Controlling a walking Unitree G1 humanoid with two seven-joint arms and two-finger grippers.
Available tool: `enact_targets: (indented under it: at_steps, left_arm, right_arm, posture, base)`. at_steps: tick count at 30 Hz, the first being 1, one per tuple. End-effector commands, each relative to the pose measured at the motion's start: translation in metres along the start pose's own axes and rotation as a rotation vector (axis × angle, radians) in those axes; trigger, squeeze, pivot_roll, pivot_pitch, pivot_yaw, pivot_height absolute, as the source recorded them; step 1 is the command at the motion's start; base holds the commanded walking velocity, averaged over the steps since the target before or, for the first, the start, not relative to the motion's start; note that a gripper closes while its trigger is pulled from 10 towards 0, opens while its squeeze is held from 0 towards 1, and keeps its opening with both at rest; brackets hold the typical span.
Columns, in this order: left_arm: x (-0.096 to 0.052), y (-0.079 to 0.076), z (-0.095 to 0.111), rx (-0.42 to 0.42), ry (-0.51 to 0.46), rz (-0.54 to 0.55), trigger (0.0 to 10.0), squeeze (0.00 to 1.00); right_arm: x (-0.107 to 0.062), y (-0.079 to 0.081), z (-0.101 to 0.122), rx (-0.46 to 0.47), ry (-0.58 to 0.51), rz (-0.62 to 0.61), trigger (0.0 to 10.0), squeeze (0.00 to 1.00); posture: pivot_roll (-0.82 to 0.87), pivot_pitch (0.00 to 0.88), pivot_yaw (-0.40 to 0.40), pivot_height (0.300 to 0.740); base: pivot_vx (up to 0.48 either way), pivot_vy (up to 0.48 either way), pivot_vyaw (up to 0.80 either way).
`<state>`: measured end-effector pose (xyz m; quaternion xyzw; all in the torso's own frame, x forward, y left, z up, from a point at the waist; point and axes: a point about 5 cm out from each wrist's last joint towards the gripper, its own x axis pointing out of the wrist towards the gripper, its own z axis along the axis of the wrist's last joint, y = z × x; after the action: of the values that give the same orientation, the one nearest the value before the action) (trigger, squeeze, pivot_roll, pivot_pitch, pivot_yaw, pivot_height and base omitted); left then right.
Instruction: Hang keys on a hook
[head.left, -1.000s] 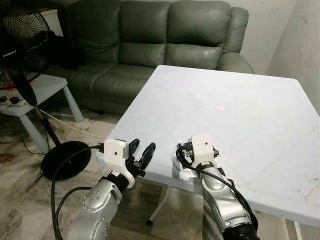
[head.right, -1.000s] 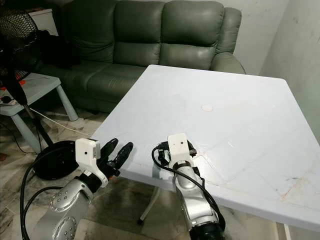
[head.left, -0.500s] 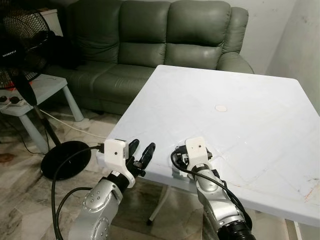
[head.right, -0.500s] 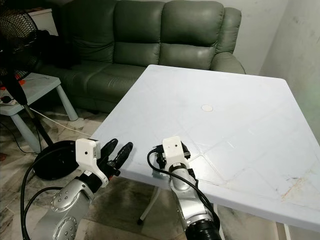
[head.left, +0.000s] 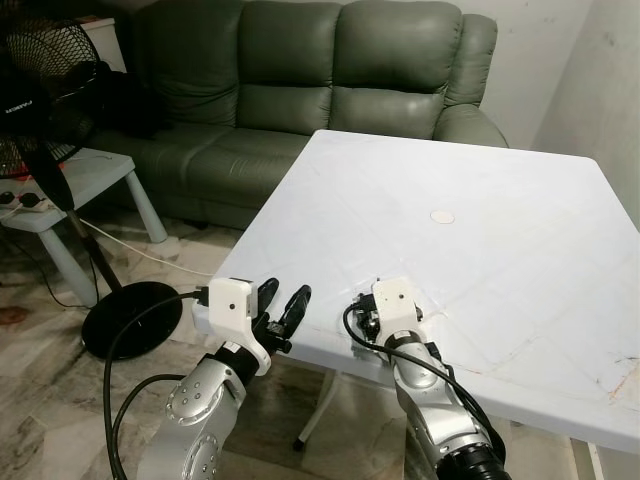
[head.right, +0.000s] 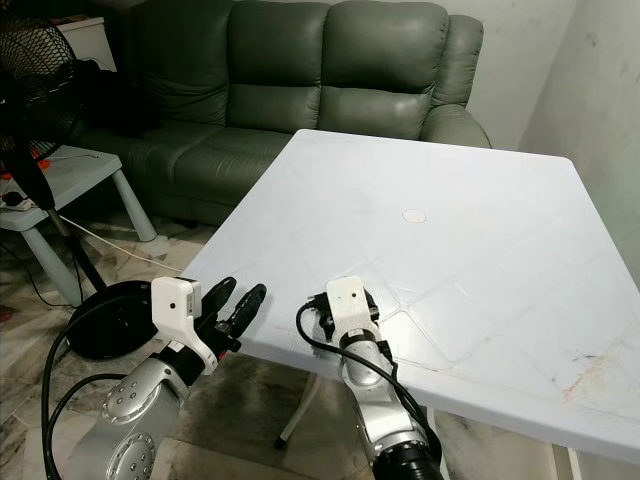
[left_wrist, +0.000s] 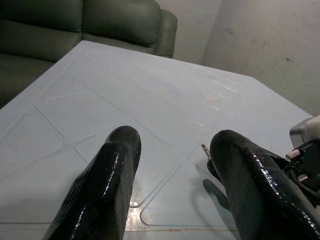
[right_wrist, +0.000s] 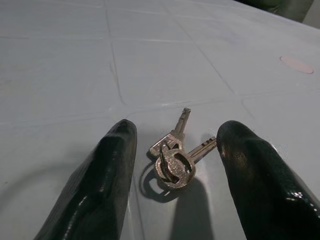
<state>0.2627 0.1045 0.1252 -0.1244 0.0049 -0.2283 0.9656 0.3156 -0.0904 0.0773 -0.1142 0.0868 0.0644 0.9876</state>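
Two silver keys (right_wrist: 176, 150) on one ring lie flat on the white table (head.left: 500, 240), near its front edge, between the spread black fingers (right_wrist: 102, 185) of the right gripper (right_wrist: 175, 165), whose jaws stand apart with neither finger touching the metal. The right wrist view gives the count: two keys, fanned away from the ring, with a shadow under them. In the head views the white camera block on the right wrist (head.left: 392, 297) covers that spot, so the keys cannot be made out there.

The left gripper (head.left: 283, 305) hovers at the table's front left corner, its two fingers (left_wrist: 107, 187) also apart and holding nothing. The left wrist view catches a thin metal tip, seemingly a key, poking out from behind the left gripper's own right finger, on the tabletop.

One small pale round disc (head.left: 441, 216) sits on the table, well beyond the keys. Behind the table stands one dark green sofa (head.left: 320, 80); to the table's left are one black standing fan (head.left: 45, 90) and one small white side table (head.left: 85, 180).
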Motion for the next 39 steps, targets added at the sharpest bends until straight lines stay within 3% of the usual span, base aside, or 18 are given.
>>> enact_targets:
  at_steps: [1, 16, 17, 18, 21, 28, 29, 31, 32, 35, 36, 38, 39]
  left_arm:
    - [-0.0013, -0.0001, 0.005, 0.012, -0.017, 0.006, 10.0, 0.0]
    - [-0.0002, 0.0, 0.0058, 0.014, -0.022, 0.005, 10.0, 0.0]
    - [-0.0001, 0.0, 0.0059, 0.014, -0.022, 0.004, 10.0, 0.0]
    - [-0.0001, 0.0001, 0.0059, 0.014, -0.022, 0.004, 10.0, 0.0]
    - [0.0, 0.0001, 0.0062, 0.013, -0.024, 0.004, 10.0, 0.0]
    - [0.0, -0.0001, 0.0067, 0.01, -0.028, 0.005, 10.0, 0.0]
    - [0.0, -0.0001, 0.0067, 0.01, -0.029, 0.005, 10.0, 0.0]
    - [0.0, -0.0001, 0.0068, 0.009, -0.03, 0.005, 10.0, 0.0]
    - [-0.0001, -0.0002, 0.0067, 0.007, -0.03, 0.006, 10.0, 0.0]
    - [-0.0002, -0.0005, 0.0066, 0.008, -0.029, 0.005, 10.0, 0.0]
    - [-0.0002, -0.0004, 0.0067, 0.006, -0.03, 0.005, 10.0, 0.0]
    - [-0.0002, -0.0006, 0.0069, 0.007, -0.03, 0.005, 10.0, 0.0]
    - [-0.0002, -0.0007, 0.007, 0.007, -0.031, 0.005, 10.0, 0.0]
  right_arm:
    - [0.0, 0.0015, -0.0006, -0.002, -0.002, 0.004, 0.0, 0.0]
    - [0.0008, 0.003, -0.0014, 0.001, -0.008, 0.018, 0.0, 0.0]
    - [0.0008, 0.0031, -0.0023, 0.002, -0.002, 0.023, 7.4, 0.0]
    - [0.0008, 0.0032, -0.0027, 0.002, 0.0, 0.025, 9.6, 0.0]
    - [0.0007, 0.0028, -0.0034, 0.001, 0.001, 0.025, 10.0, 0.0]
    - [0.0003, 0.002, -0.0046, 0.0, -0.002, 0.023, 9.7, 0.0]
    - [0.0003, 0.0018, -0.0047, 0.0, -0.002, 0.022, 8.3, 0.0]
    - [0.0003, 0.0013, -0.0052, 0.002, 0.0, 0.018, 7.6, 0.0]
    - [0.0002, 0.0005, -0.0055, 0.0, -0.002, 0.016, 4.6, 0.0]
    - [0.0001, 0.0001, -0.0058, -0.004, -0.004, 0.015, 4.5, 0.0]
    - [-0.0001, -0.0004, -0.0066, -0.003, -0.002, 0.014, 3.9, 0.0]
    - [-0.0005, -0.001, -0.0073, -0.004, -0.002, 0.014, 4.1, 0.0]
    - [-0.0011, -0.0017, -0.0087, -0.007, 0.001, 0.013, 1.1, 0.0]
  posture:
    - [0.15, 0.0, 0.022, 0.74]
    - [0.15, 0.0, 0.022, 0.74]
    - [0.15, 0.0, 0.022, 0.74]
    - [0.15, 0.0, 0.022, 0.74]
    - [0.15, 0.0, 0.022, 0.74]
    - [0.15, 0.0, 0.022, 0.74]
    - [0.15, 0.0, 0.022, 0.74]
    - [0.15, 0.0, 0.022, 0.74]
    - [0.15, 0.0, 0.023, 0.74]
    - [0.15, 0.0, 0.023, 0.74]
    - [0.15, 0.0, 0.023, 0.74]
    - [0.16, 0.0, 0.022, 0.74]
    - [0.16, 0.0, 0.022, 0.74]
  base:
    - [0.0, 0.0, 0.0]
    - [0.0, 0.0, 0.0]
    - [0.0, 0.0, 0.0]
    - [0.0, 0.0, 0.0]
    - [0.0, 0.0, 0.0]
    - [0.0, 0.0, 0.0]
    - [0.0, 0.0, 0.0]
    - [0.0, 0.0, 0.0]
    - [0.0, 0.0, 0.0]
    - [0.0, 0.0, 0.0]
    - [0.0, 0.0, 0.0]
    - [0.0, 0.0, 0.0]
    - [0.0, 0.0, 0.0]
